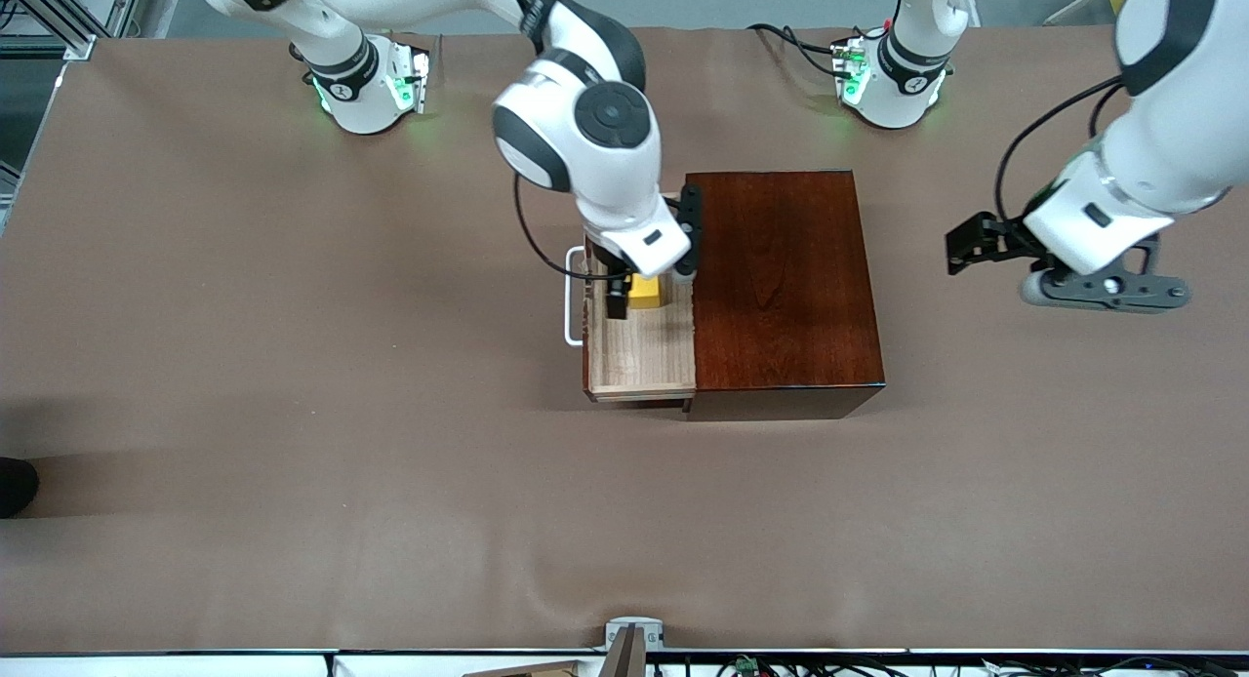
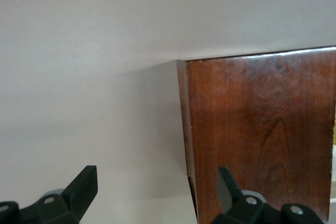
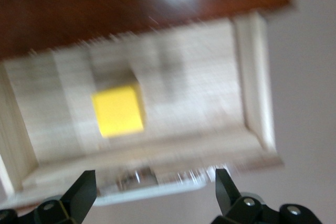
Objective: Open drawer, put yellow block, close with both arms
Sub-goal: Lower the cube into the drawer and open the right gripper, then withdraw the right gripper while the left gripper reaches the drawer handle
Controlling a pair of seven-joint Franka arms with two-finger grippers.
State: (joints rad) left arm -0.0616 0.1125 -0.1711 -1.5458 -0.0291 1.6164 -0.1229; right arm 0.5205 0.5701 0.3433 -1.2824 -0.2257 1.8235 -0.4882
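Tabletop (image 1: 293, 414): brown cloth-covered surface, carrying one wooden box near its middle.

Wooden box (image 1: 781, 277): dark reddish-brown and glossy, standing between the two arm bases and nearer the front camera than both.

Left arm (image 1: 1161, 121): white, reaching in from its base toward the left arm's end of the tabletop, waiting beside the box.

Right arm (image 1: 585, 140): white with black joint bands, reaching from its base over the open drawer.

Drawer (image 1: 639, 350): pulled out of the box toward the right arm's end of the tabletop, pale wood interior showing, white bar handle (image 1: 572, 297) on its front.

Left end effector (image 1: 976, 243): hanging over bare tabletop just beside the box, fingers spread wide, nothing between them.

Right end effector (image 1: 634, 282): over the drawer, fingers spread wide apart in the right wrist view, holding nothing.

Yellow block (image 3: 118, 110): small bright cube lying on the drawer floor, below the right end effector, clear of both fingers.
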